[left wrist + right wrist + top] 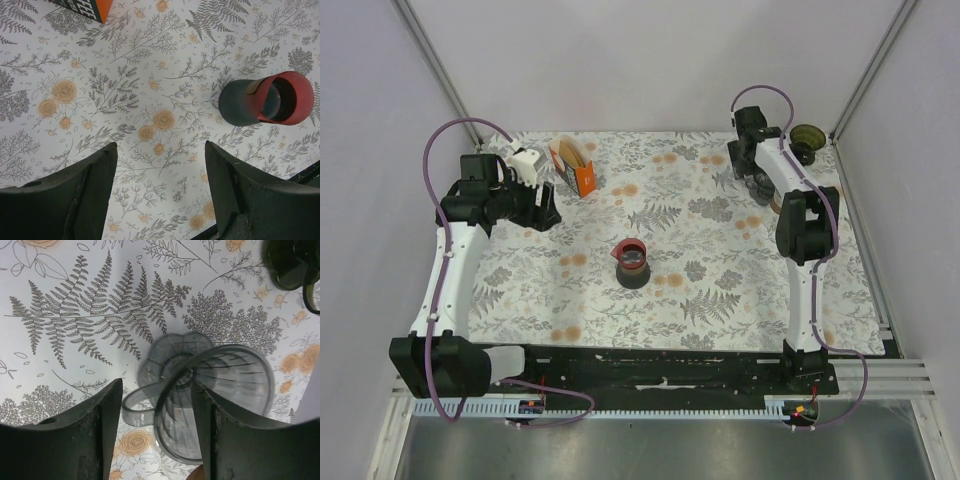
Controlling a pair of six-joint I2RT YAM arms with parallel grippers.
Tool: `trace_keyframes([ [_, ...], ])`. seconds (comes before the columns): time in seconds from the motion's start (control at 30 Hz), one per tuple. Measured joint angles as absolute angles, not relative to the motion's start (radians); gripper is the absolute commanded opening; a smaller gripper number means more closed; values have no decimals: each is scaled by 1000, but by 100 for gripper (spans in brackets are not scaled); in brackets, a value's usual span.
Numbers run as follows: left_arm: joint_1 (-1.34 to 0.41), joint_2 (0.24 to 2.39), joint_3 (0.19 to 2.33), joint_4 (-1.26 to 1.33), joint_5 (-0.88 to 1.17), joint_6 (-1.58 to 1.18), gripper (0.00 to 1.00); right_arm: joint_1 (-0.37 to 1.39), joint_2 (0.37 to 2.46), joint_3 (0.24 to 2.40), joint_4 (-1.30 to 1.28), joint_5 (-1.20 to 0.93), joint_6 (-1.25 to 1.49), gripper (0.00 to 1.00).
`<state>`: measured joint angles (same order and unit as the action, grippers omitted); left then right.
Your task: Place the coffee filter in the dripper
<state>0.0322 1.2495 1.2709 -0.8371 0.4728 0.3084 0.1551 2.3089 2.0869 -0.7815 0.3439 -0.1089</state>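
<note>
The clear smoky dripper (pixel 220 385) stands upright on the cloth at the back right, and it also shows in the top view (pixel 761 188). My right gripper (pixel 157 390) is open, with the dripper's rim and handle between its fingers and the right finger against the cone. It also shows in the top view (pixel 756 176). Tan coffee filters (pixel 569 154) stand in an orange box (pixel 583 176) at the back left. My left gripper (pixel 160 150) is open and empty above bare cloth, just left of the box in the top view (pixel 545 210).
A dark cup with a red rim (pixel 632 262) stands mid-table and shows in the left wrist view (pixel 265 99). A dark green cup (pixel 807 141) sits at the back right corner, near the dripper (pixel 287 262). The box's corner (pixel 85 7) is at the top left.
</note>
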Motion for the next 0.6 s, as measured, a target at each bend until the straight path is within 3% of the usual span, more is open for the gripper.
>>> trace_keyframes([
  [0.13, 32, 1250, 1271, -838, 473, 308, 76, 144, 2328, 2087, -787, 316, -97, 28],
  [0.23, 32, 1250, 1271, -838, 472, 308, 76, 142, 2328, 2087, -787, 289, -95, 0],
  [0.43, 32, 1250, 1271, -841, 474, 308, 76, 151, 2278, 2068, -776, 218, -155, 0],
  [0.6, 32, 1250, 1283, -862, 487, 309, 78, 257, 2146, 1949, -773, 158, -288, 0],
])
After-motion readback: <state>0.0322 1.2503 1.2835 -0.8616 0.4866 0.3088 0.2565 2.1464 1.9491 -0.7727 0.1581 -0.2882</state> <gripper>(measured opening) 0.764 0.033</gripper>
